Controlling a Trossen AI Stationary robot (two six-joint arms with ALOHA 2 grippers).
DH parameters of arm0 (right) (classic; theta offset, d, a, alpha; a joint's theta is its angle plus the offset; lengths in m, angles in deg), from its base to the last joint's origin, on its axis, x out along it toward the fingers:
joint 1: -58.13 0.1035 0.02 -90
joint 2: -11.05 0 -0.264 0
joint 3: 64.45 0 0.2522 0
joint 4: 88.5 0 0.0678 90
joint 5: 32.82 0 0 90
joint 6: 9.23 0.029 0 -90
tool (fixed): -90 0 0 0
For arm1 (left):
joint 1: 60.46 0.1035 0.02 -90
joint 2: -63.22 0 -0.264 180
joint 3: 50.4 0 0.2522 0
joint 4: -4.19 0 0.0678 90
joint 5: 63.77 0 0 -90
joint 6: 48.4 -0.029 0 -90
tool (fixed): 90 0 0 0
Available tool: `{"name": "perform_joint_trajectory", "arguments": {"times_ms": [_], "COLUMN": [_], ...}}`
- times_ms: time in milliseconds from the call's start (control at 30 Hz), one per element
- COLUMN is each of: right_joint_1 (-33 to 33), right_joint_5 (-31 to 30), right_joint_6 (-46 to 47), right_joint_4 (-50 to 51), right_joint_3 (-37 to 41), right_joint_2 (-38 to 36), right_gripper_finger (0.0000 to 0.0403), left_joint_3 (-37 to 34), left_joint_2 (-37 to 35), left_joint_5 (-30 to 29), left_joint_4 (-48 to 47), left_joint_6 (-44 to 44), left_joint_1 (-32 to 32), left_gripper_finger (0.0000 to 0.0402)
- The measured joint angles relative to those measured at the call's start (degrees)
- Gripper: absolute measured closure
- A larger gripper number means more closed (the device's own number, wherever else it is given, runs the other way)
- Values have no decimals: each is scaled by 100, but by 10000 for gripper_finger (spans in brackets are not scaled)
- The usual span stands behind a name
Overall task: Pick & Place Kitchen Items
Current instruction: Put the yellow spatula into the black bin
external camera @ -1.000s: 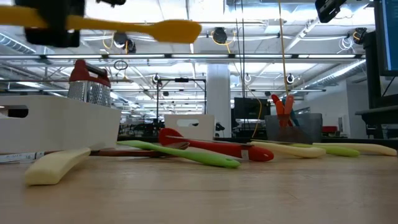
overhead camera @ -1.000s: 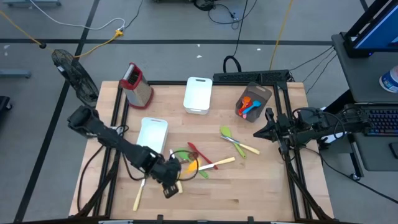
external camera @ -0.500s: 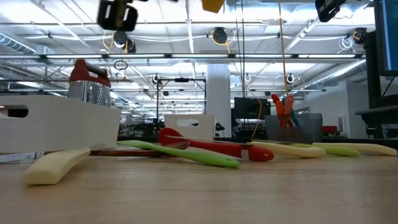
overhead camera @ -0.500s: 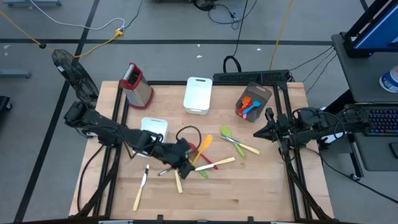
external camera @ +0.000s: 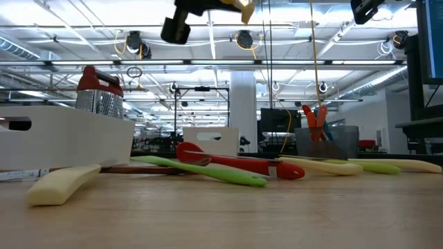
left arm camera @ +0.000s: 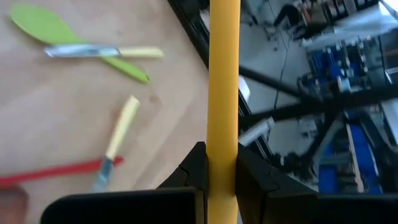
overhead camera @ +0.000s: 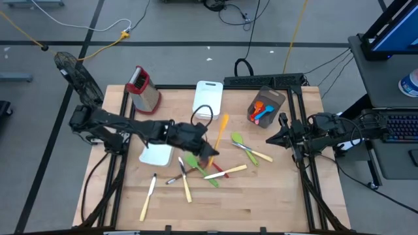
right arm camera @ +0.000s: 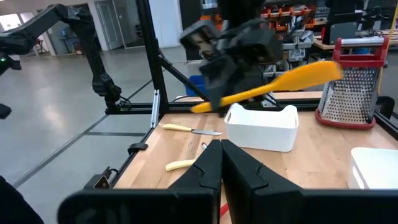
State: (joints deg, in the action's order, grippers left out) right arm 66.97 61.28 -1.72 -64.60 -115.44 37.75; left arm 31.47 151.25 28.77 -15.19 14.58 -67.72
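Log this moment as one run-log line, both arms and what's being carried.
left gripper: shut on yellow spatula, in the air over table middle | right gripper: shut, empty, waiting at right table edge | grey bin: holds utensils

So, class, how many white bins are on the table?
2. The far white bin sits at the back of the table beside the grater; the near white bin lies partly under the left arm. None seems hidden.

Robotics lab or industrial workshop. Wooden table (overhead camera: 261,196) in black metal frame (overhead camera: 264,81) on grey concrete floor (overhead camera: 183,23) with tape lines, loose cables (overhead camera: 98,40); open hall behind with ceiling trusses (external camera: 208,63), strip lights, shelving.
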Motion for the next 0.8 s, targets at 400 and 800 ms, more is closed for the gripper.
{"name": "perform_joint_trajectory", "arguments": {"times_ms": [400,800], "right_joint_1": [-148,-730], "right_joint_5": [-623,-841], "right_joint_6": [-201,36], "right_joint_4": [-896,-2897], "right_joint_3": [0,0], "right_joint_2": [748,2143], "right_gripper_finger": [403,341], "left_joint_3": [0,0], "left_joint_2": [0,0], "left_joint_5": [426,559], "left_joint_4": [643,1178], "left_joint_6": [-426,-1640], "left_joint_1": [815,1258], "left_gripper_finger": [364,364]}}
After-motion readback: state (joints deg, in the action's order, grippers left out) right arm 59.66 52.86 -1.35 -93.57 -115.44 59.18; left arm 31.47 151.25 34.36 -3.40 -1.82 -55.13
